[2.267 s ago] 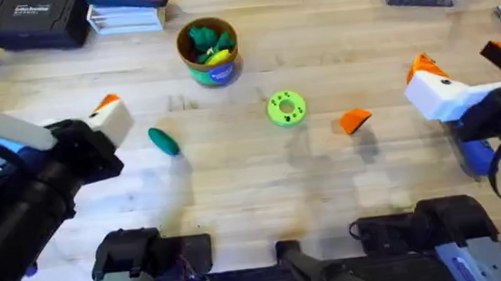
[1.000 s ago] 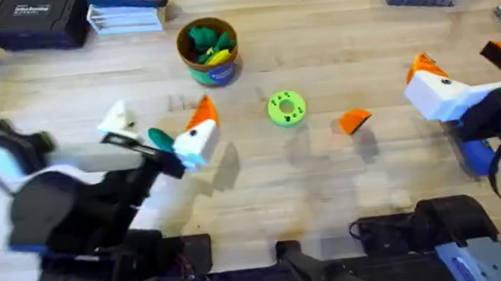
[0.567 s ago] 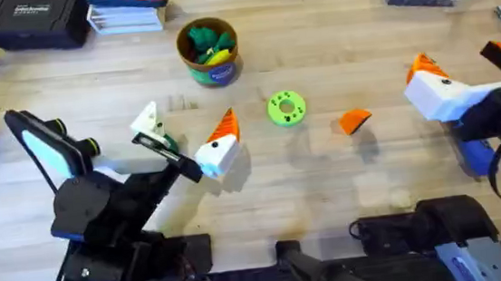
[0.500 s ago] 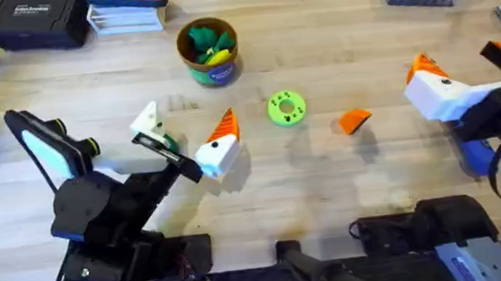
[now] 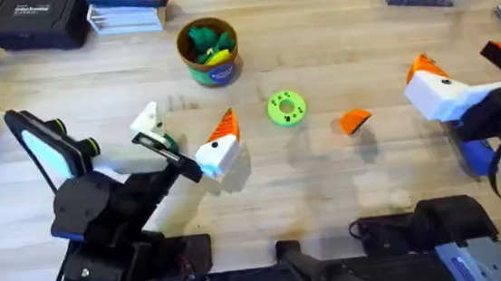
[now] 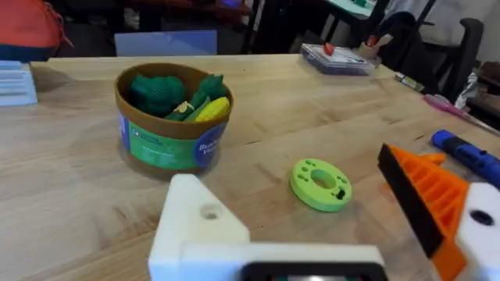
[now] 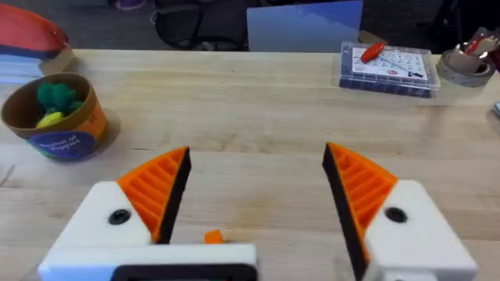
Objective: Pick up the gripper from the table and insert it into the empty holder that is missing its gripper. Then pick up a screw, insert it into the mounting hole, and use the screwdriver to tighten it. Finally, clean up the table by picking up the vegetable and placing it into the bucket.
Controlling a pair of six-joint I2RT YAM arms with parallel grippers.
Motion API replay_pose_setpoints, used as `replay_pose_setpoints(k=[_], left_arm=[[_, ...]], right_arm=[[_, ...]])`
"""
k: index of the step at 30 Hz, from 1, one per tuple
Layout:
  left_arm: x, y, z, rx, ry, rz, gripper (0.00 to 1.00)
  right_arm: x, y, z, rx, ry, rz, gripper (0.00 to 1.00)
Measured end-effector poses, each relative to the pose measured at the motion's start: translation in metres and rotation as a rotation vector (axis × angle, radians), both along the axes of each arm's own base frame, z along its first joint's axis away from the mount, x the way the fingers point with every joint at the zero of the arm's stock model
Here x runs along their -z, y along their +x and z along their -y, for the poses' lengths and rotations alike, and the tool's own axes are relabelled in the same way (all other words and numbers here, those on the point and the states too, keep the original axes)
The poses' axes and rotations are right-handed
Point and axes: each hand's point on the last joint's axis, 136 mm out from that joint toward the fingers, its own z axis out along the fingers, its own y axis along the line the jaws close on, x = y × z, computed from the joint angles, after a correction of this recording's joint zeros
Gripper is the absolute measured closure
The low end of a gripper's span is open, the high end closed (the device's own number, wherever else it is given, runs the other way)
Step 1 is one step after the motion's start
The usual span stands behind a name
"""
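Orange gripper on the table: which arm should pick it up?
Right. The orange gripper lies nearer the right gripper, whose jaws are open and carry both orange pads. The left gripper has the empty holder, so it should receive the piece.

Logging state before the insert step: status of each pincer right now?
Left pincer: open, holding nothing, one orange pad missing.
Right pincer: open, holding nothing.

Overhead downward; wrists low, sharing bucket (image 5: pixel 209 51).

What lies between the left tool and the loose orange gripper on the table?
In the overhead view, the green disc lies between the left tool and the orange gripper; otherwise bare table.
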Motion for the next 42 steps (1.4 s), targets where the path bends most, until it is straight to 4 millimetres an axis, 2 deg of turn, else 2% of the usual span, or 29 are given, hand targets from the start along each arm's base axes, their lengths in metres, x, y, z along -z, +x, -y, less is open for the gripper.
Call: replay_pose_setpoints(k=[7,10,18,22,28,36,39,42], left_arm=[[0.0,0.0,0.0,0.001,0.0,0.0,0.015],[0.0,-0.007,0.009,0.065,0.001,0.004,0.016],[0.0,-0.055,0.05,0.44,0.063,0.067,0.015],[0.001,-0.077,0.06,0.58,0.084,0.102,0.014],[0.002,-0.098,0.067,0.709,0.088,0.127,0.015],[0.002,-0.107,0.07,0.768,0.1,0.158,0.015],[0.002,-0.108,0.07,0.772,0.101,0.16,0.015],[0.002,-0.109,0.07,0.775,0.101,0.161,0.016]], right_arm=[[0.0,0.0,0.0,0.0,0.0,0.0,0.007],[0.0,0.0,0.0,0.0,0.0,0.0,0.007],[0.0,0.0,0.0,0.0,0.0,0.0,0.007],[0.0,0.0,0.0,0.0,0.0,0.0,0.007],[0.0,0.0,0.0,0.0,0.0,0.0,0.007],[0.001,0.0,0.0,0.018,0.069,-0.007,0.008],[0.012,0.0,-0.002,0.016,0.094,-0.068,0.008],[0.028,0.001,-0.004,0.015,0.106,-0.203,0.008]])
